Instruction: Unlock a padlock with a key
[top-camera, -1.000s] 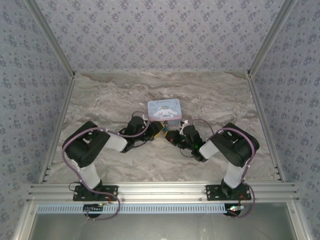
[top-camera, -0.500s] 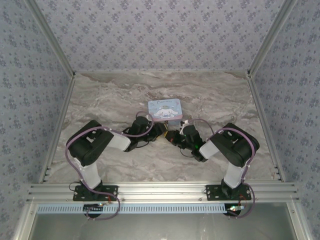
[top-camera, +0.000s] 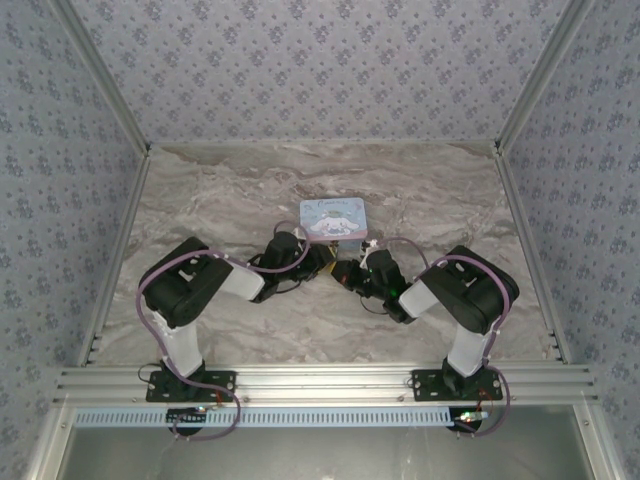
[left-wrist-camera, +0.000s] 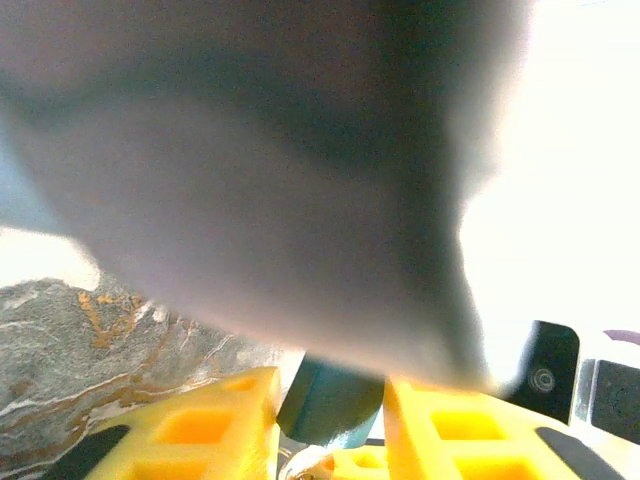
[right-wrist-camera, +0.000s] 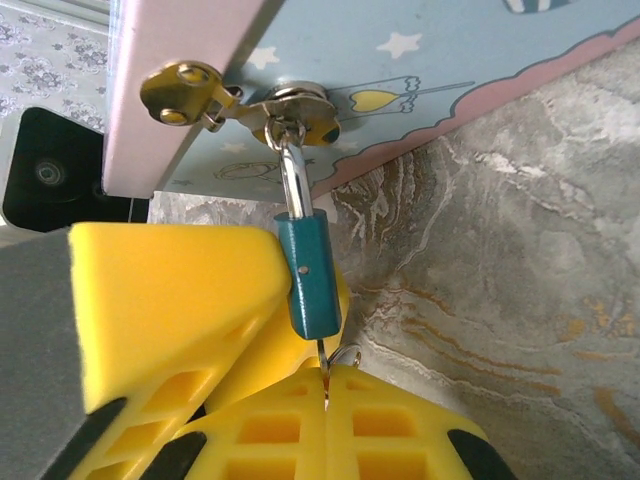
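Left wrist view: grey blur hides padlock top.

No word, number or brand can be read. The tin lid bears a cartoon drawing with stars, any lettering too small to make out. The padlock shows one small dot on its blue body.

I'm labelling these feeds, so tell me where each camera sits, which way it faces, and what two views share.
Top: above and behind the bases, looking down on the table, tin, left arm and right arm.
Left wrist: on the left arm, facing the blurred tin close up; left fingers flank the padlock.
Right wrist: on the right arm, facing the tin's hasp; right fingers pinch a key under the padlock.
Shared: both wrist views show the padlock.
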